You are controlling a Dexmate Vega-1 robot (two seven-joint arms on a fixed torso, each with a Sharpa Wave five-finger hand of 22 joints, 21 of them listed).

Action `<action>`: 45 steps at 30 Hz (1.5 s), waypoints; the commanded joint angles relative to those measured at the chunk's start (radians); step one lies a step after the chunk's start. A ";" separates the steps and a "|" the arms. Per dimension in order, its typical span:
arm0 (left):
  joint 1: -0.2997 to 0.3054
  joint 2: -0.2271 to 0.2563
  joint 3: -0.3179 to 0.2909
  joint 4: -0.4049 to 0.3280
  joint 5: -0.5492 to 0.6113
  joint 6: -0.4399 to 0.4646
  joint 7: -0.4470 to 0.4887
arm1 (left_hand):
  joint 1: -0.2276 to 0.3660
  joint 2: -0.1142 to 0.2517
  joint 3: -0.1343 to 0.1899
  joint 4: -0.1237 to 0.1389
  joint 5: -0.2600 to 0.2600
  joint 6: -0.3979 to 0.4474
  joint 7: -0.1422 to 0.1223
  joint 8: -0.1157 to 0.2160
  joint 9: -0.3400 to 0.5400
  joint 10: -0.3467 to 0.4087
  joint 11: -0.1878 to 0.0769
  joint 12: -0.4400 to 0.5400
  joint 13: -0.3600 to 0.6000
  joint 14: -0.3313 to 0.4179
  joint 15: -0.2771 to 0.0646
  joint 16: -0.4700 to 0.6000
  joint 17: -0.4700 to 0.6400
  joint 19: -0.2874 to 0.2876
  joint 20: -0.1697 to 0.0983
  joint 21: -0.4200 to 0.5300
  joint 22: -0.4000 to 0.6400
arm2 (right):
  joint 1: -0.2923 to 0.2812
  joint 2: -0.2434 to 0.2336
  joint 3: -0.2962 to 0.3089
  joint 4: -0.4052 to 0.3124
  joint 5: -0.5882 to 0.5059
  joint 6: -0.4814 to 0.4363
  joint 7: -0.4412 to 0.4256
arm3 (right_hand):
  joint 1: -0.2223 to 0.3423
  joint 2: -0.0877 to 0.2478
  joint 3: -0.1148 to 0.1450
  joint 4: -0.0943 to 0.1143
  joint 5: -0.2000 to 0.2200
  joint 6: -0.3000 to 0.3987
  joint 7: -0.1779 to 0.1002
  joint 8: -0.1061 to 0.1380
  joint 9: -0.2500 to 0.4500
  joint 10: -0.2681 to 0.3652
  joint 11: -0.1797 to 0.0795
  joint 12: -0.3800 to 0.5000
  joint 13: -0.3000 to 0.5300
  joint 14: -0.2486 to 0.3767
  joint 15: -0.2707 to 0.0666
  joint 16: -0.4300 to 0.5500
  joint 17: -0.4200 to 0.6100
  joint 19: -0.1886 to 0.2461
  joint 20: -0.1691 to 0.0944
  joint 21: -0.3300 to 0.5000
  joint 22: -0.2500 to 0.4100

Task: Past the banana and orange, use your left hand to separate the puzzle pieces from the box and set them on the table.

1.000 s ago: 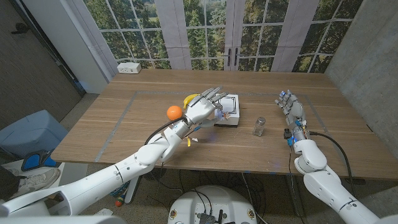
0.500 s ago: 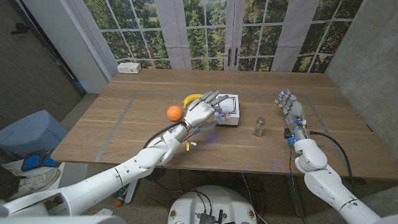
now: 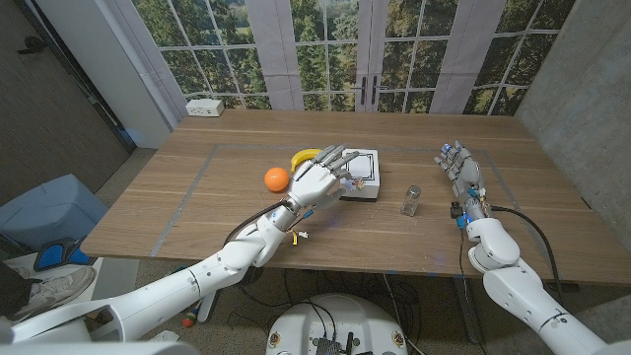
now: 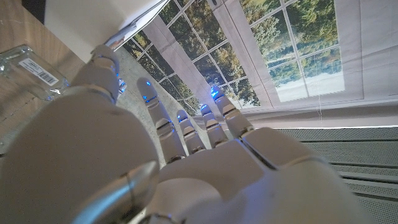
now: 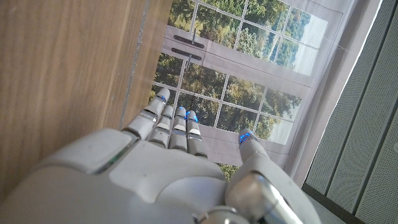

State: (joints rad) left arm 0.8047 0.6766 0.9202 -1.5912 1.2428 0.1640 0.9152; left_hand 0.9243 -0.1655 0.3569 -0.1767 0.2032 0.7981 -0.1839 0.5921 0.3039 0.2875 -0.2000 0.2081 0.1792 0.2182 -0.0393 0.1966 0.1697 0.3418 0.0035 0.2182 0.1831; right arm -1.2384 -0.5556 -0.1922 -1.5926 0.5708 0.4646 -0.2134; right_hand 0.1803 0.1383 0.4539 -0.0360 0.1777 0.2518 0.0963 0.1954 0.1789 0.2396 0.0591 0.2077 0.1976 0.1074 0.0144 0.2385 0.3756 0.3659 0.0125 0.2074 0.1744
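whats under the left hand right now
In the head view the left hand hangs open over the near left part of the white puzzle box. The box's right side shows; the part beneath the hand is covered, so no pieces can be made out there.

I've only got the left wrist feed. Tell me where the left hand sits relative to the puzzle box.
Observer: In the head view the left hand is over the left part of the white puzzle box, fingers spread, holding nothing. I cannot tell if it touches the box.
Operator: Give me the fruit positions.
Observer: The orange lies just left of the hand. The banana shows beyond the hand, by the box's far-left corner.
Operator: Report the right hand.
Observer: The right hand is at the table's right side, fingers extended, apart from the box.
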 commanded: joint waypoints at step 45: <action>-0.110 -0.093 0.099 0.226 -0.118 -0.077 0.138 | 0.073 0.030 -0.045 0.008 -0.001 -0.022 -0.002 0.061 0.050 0.030 -0.001 -0.006 0.006 0.062 -0.152 -0.003 0.004 0.044 -0.019 0.008 0.005 | 0.020 -0.014 0.003 -0.003 0.019 -0.034 0.003 | -0.009 0.015 -0.010 0.005 -0.004 0.022 0.003 0.002 0.004 0.016 -0.003 -0.002 0.002 0.013 0.000 0.004 0.001 0.010 0.003 -0.002 0.002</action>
State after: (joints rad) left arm 0.7313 0.6186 0.9980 -1.4450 1.1528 0.1165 0.9974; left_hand 0.9861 -0.1379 0.3129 -0.1658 0.2029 0.7792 -0.1893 0.6494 0.3507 0.3089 -0.2000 0.1965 0.1841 0.2736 -0.0411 0.1886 0.1696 0.3744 -0.0147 0.2223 0.1838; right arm -1.2236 -0.5651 -0.1886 -1.5879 0.5879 0.4455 -0.2061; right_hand 0.1804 0.1384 0.4499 -0.0317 0.1737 0.2626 0.0962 0.1954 0.1789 0.2502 0.0590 0.2077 0.1976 0.1109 0.0180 0.2385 0.3759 0.3695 0.0162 0.2074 0.1744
